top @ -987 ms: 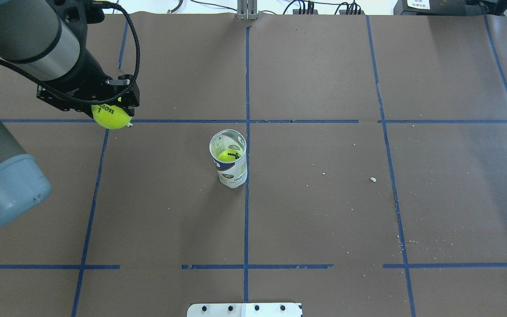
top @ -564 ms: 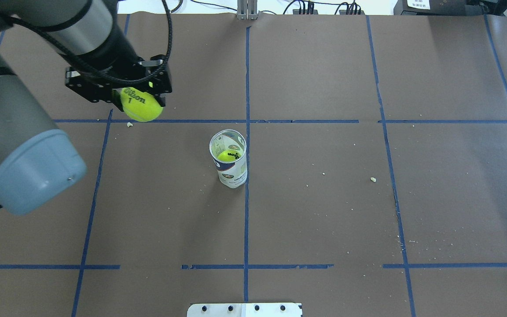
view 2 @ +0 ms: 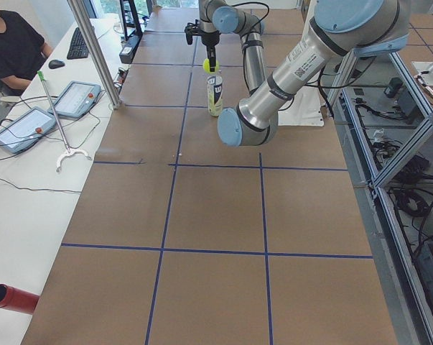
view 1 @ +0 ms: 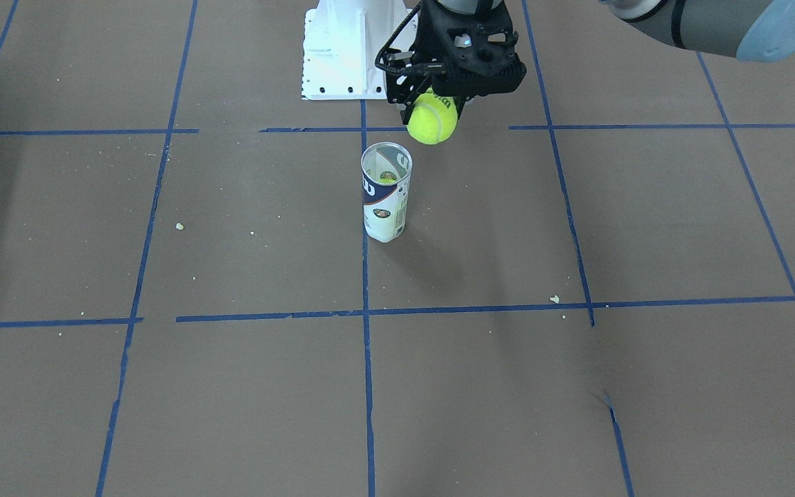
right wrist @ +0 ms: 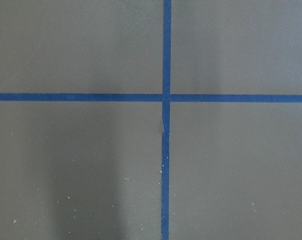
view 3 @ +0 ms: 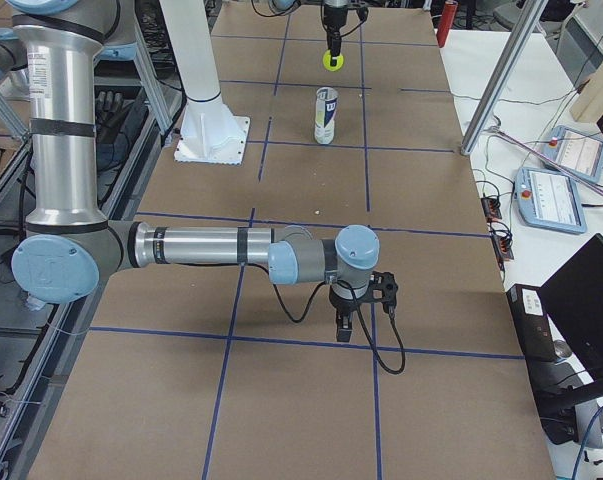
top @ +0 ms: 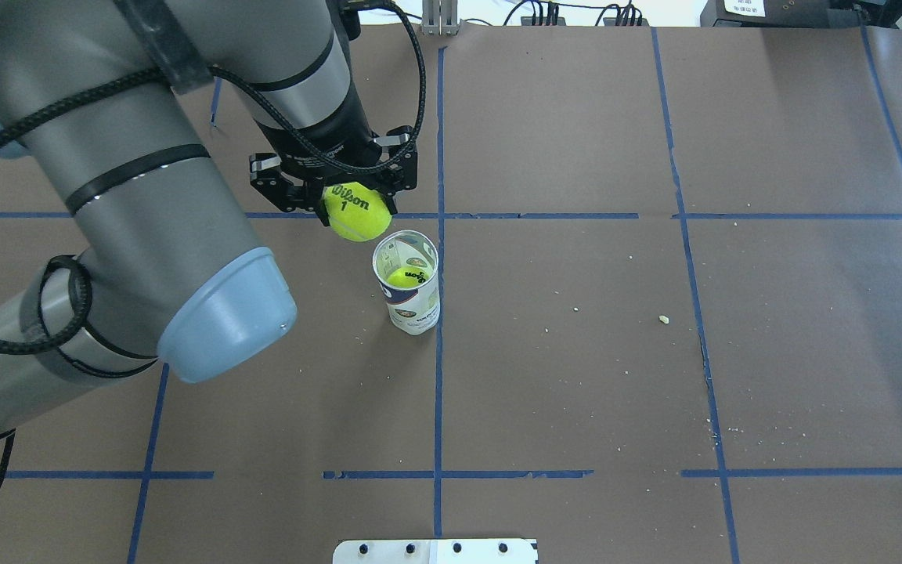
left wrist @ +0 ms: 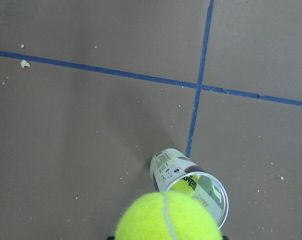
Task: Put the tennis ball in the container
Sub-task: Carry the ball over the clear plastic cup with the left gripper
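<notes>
My left gripper [top: 355, 202] is shut on the tennis ball [top: 355, 213], a bright yellow-green ball with black lettering, held in the air. The ball hangs just up and left of the container's rim in the overhead view and fills the bottom of the left wrist view [left wrist: 168, 217]. The container [top: 413, 304] is a clear can with a navy and white label, upright near the table's middle [view 1: 385, 200]. Another yellow-green ball [top: 408, 276] lies inside it. My right gripper [view 3: 359, 320] hovers low over the table far from the can; I cannot tell whether it is open or shut.
The white robot base [view 1: 335, 55] stands behind the can. Blue tape lines [top: 438, 392] grid the brown table, with small crumbs [top: 663, 319] scattered. An operator [view 2: 8, 43] and tablets [view 2: 76, 99] sit beside the table's far side.
My left arm has carried the tennis ball to the right, from the table's left part to just beside the can's mouth. The can has not moved.
</notes>
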